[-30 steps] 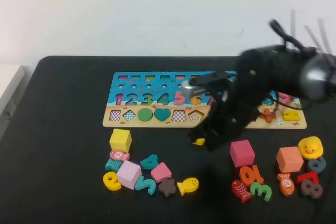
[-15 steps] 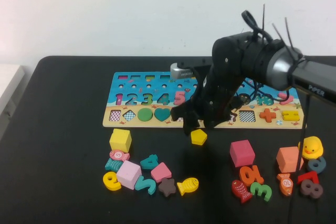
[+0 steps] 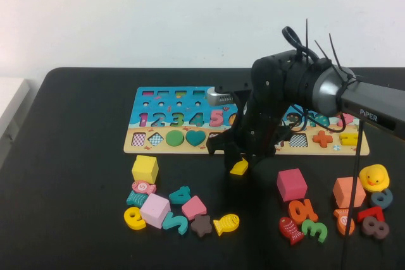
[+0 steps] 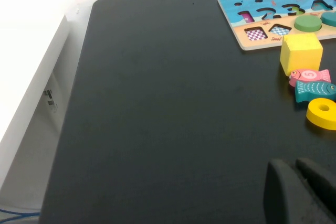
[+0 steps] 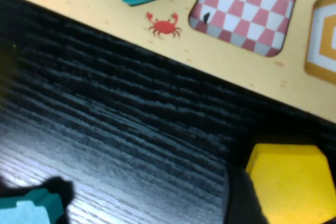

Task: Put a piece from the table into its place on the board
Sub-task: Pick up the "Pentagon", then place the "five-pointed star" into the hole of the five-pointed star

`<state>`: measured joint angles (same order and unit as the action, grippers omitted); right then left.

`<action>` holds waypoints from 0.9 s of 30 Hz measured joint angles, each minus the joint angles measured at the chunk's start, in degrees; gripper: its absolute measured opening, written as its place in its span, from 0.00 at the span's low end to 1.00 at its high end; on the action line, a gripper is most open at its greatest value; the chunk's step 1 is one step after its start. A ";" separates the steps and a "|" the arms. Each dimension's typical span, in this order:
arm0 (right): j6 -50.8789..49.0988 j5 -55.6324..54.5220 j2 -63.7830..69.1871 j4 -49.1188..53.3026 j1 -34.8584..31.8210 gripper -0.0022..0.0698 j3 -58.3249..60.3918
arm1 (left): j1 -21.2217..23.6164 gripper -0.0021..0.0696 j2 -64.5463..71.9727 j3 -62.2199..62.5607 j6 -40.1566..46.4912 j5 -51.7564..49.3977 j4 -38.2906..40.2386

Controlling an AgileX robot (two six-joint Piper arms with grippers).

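The piece, a small flat yellow pentagon [image 3: 239,168], sits at table level just in front of the board [image 3: 164,102]. My right gripper [image 3: 239,161] is down over it. In the right wrist view the pentagon [image 5: 291,182] fills the lower corner, with one dark finger [image 5: 239,198] pressed against its side; the other finger is out of frame. The board's sandy edge [image 5: 105,3] and an orange-rimmed pentagon slot [image 5: 323,40] lie close beyond it. My left gripper [image 4: 294,184] is shut and empty, over bare black table [image 4: 157,119], and is out of the high view.
A yellow cube [image 3: 145,169], a pink cube [image 3: 155,209], loose numbers and a yellow fish [image 3: 226,223] lie front left. A pink cube [image 3: 292,184], an orange cube [image 3: 348,191], a yellow duck [image 3: 374,177] and more numbers lie front right.
My right arm shifted a little and came down onto the yellow pentagon. The pentagon showed whole half a second ago and is now partly covered by the gripper.
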<state>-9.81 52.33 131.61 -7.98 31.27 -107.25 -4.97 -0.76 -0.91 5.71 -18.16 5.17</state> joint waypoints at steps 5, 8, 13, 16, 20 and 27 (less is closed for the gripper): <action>0.00 0.34 0.00 0.00 0.00 0.55 -0.10 | 0.00 0.03 0.00 0.00 0.00 0.00 0.00; 0.23 2.49 0.00 0.10 0.00 0.55 -1.75 | 0.00 0.03 0.00 0.00 0.00 0.00 0.00; 3.67 5.58 0.00 0.12 0.05 0.55 -8.06 | 0.00 0.03 0.00 0.00 -0.11 0.00 0.00; 6.20 5.71 0.00 1.43 0.05 0.55 -11.71 | 0.00 0.03 0.00 0.00 -0.11 0.00 0.00; 7.35 5.48 0.22 6.25 0.14 0.55 -13.08 | 0.00 0.03 0.00 0.00 -0.11 0.00 0.00; 7.54 5.81 3.19 9.42 0.14 0.55 -13.08 | 0.00 0.03 0.00 0.00 -0.11 0.00 0.00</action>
<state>-2.27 58.14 134.80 1.44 31.41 -120.33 -4.97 -0.76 -0.91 5.60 -18.16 5.17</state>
